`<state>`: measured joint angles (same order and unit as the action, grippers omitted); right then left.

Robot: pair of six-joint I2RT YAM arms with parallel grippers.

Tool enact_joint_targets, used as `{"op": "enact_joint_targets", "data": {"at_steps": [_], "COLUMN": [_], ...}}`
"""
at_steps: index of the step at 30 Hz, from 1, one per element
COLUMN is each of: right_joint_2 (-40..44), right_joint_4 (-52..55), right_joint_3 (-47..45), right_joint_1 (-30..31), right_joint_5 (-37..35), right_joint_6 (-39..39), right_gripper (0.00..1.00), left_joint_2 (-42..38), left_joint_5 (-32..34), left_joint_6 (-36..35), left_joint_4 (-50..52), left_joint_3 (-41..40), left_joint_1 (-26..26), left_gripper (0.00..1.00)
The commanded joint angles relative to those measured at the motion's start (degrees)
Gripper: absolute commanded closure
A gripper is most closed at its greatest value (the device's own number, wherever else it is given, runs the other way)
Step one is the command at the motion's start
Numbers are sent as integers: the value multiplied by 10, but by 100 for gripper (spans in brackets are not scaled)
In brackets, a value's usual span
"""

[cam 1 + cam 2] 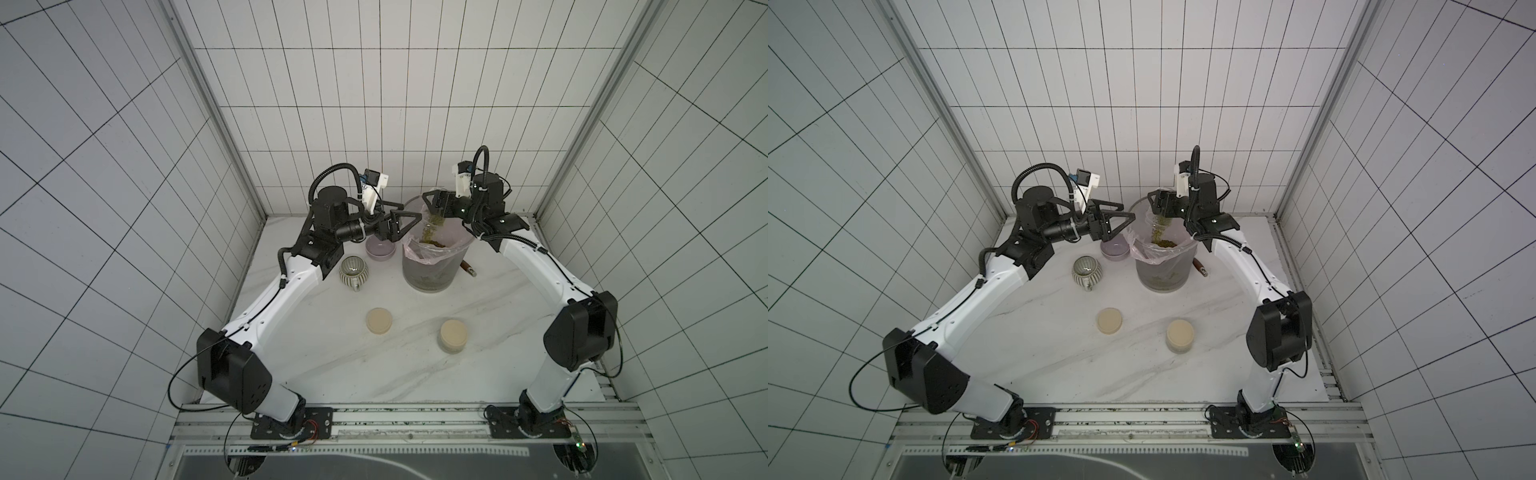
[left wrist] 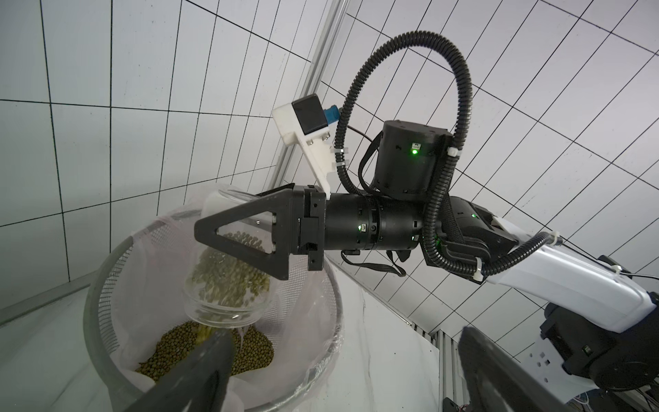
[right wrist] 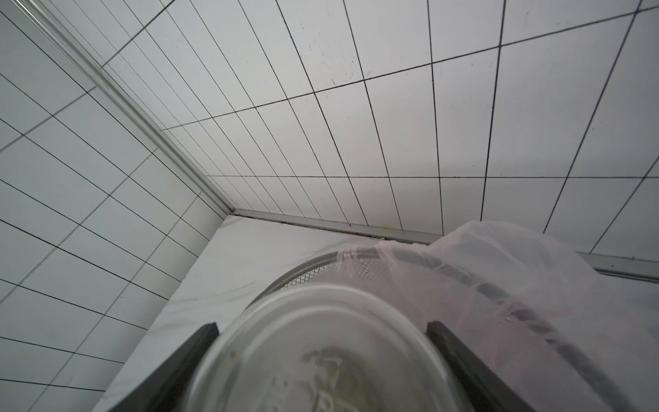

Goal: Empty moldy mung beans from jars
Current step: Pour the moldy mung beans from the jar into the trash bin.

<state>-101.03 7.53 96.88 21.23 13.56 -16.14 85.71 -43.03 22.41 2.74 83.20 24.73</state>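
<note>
Right end effector [image 2: 214, 217]: grasping jar [image 2: 228, 285], tipped over bin [image 2: 107, 278].
Mung beans [image 2: 228, 281]: pouring into bin.
Left end effector [image 1: 413, 211]: released, beside bin rim.
Risk: sideways drift may scatter beans onto tabletop [image 1: 332, 365].

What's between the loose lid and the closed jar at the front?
Nothing. Both top views show only bare table between the lid and the closed jar.
</note>
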Motion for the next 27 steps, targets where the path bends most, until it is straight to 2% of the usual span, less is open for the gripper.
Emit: {"op": "enact_joint_targets", "data": {"at_steps": [1,13,22,27], "right_joint_2": [25,43,74,64], "right_joint_4": [-16,-43,-88,-88], "right_joint_3": [41,34,1,-7], "right_joint_1": [22,48,82,102], "right_joint_5": [-80,-167,-221,-247], "right_joint_6": [102,205,277,313], "right_gripper": [32,32,32,31], "left_joint_2": [-23,-63,-83,-93], "left_joint_5": [9,27,37,43], "left_joint_6": [-15,-36,-22,-14], "left_joint_4": [17,30,-19,-42], "left_joint_3": [-10,-44,-81,-106], "left_joint_1": [-2,-2,-3,-3], "left_gripper": [2,2,2,2]}}
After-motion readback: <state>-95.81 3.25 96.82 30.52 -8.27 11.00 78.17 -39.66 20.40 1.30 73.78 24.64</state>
